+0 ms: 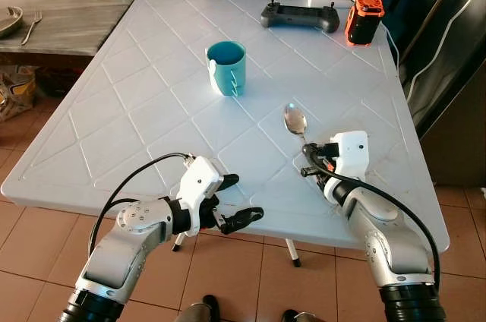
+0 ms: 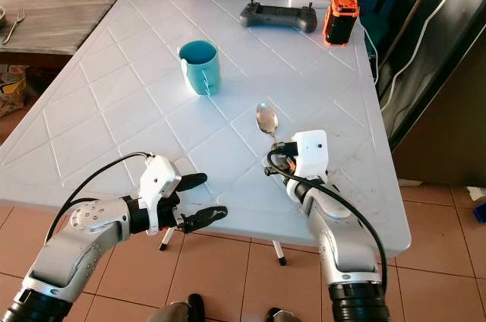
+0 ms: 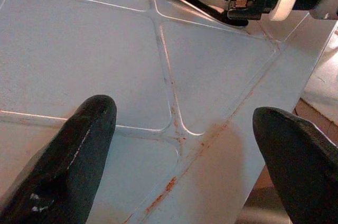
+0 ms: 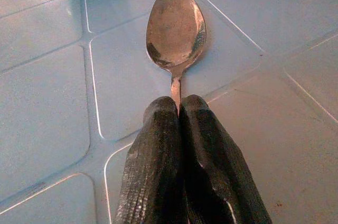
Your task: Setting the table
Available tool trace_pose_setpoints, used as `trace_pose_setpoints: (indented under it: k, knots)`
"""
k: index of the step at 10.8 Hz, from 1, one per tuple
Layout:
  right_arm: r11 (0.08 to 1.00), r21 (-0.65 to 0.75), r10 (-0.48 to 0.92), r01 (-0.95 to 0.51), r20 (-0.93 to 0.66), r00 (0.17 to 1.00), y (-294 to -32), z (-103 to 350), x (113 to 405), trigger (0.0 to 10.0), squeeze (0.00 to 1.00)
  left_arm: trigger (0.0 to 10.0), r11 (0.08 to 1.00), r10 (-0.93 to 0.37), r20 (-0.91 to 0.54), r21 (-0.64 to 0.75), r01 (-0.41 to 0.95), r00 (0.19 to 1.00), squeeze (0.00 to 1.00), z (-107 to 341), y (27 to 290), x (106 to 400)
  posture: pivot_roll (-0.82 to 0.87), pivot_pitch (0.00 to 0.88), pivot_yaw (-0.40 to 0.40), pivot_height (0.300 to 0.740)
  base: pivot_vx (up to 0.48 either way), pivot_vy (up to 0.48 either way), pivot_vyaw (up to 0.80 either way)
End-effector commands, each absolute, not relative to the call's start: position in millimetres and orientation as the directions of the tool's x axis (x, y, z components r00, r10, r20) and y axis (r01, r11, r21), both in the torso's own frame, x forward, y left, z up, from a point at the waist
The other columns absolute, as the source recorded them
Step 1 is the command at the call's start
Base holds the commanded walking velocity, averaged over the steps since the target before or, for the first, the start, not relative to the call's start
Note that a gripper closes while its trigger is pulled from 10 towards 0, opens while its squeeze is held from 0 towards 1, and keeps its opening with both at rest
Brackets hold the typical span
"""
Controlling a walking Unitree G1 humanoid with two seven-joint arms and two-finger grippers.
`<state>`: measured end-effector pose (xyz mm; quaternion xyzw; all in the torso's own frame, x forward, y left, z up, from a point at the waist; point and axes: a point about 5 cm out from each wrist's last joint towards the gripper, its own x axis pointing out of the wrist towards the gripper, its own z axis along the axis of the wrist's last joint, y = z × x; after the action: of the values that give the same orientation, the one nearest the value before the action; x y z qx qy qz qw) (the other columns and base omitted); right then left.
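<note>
Pinching the spoon (image 4: 176, 29) by its handle, the right gripper (image 4: 179, 109) keeps the bowl flat on the bench (image 1: 137, 109) near the teal cup (image 1: 227, 67). Left gripper (image 1: 235, 200) hovers at the bench's near edge, fingers apart, empty.

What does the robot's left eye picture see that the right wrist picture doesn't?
Left eye view alone: the left gripper with jaws open at the table's near edge, a black controller, an orange and black device and the whole teal cup. Right wrist view alone: a close look at the right gripper's fingers pressed together on the spoon's handle. Both: the spoon, the white table and the right gripper.
</note>
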<state>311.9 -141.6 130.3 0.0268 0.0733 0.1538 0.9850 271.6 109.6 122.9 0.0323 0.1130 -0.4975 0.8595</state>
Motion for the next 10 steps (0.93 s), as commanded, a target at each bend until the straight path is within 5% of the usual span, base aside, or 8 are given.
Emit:
trace_pose_setpoints:
  k: [1, 4, 10]
  knots:
    - [0.962, 0.109, 0.271, -0.25, -0.278, 0.922, -144, 98, 303, 0.0, 0.0, 10.0, 0.497, -0.847, -0.241, -0.041, 0.867, 0.475, 0.0, 123, 110, 268, 0.15, 0.212, 0.057, 0.74, 0.0, 0.0, 0.0]
    - [0.988, 0.104, 0.142, -0.117, -0.271, 0.952, -153, 92, 299, 0.0, 0.0, 10.0, 0.5, -0.845, -0.236, -0.035, 0.865, 0.479, 0.0, 123, 109, 271, 0.15, 0.206, 0.061, 0.74, 0.0, 0.0, 0.0]
    - [0.999, -0.041, -0.021, 0.027, 0.13, 0.991, -163, 164, 294, 0.0, 0.0, 10.0, 0.564, -0.819, -0.134, -0.005, 0.826, 0.558, 0.0, 133, 99, 288, 0.12, 0.171, 0.068, 0.74, 0.0, 0.0, 0.0]
